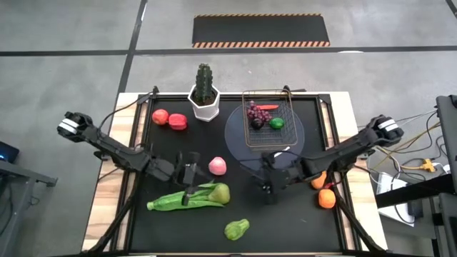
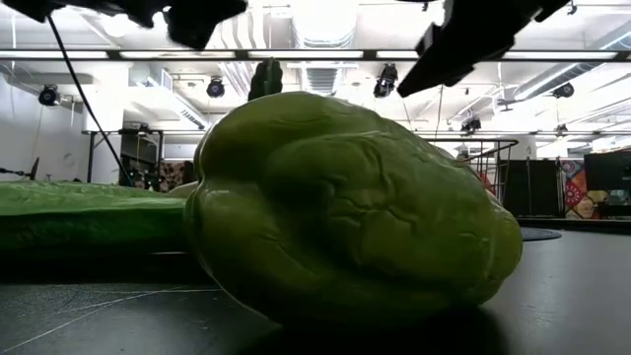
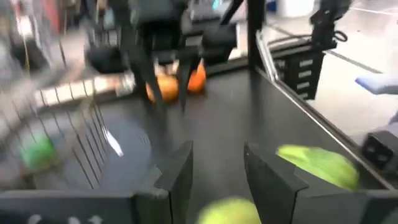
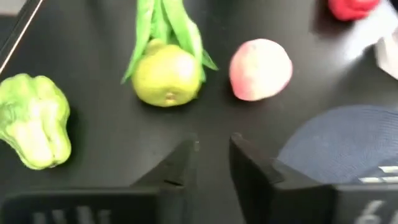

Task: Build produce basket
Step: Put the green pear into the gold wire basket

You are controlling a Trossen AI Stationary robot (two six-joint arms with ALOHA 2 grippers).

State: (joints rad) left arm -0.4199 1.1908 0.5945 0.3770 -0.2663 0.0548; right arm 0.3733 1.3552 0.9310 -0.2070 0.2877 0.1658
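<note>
The wire basket stands on a round grey plate and holds grapes, a lime and a red piece. On the black mat lie two tomatoes, a peach, a pear resting on a green corn cob in its husk, a wrinkled green vegetable and two oranges. My left gripper hovers open just left of the pear. My right gripper hovers open near the plate's near edge, facing the pear and the peach.
A white pot with a cactus stands at the far side, left of the basket. The wrinkled green vegetable fills the low view. Bare mat lies at the near left and between the peach and the oranges.
</note>
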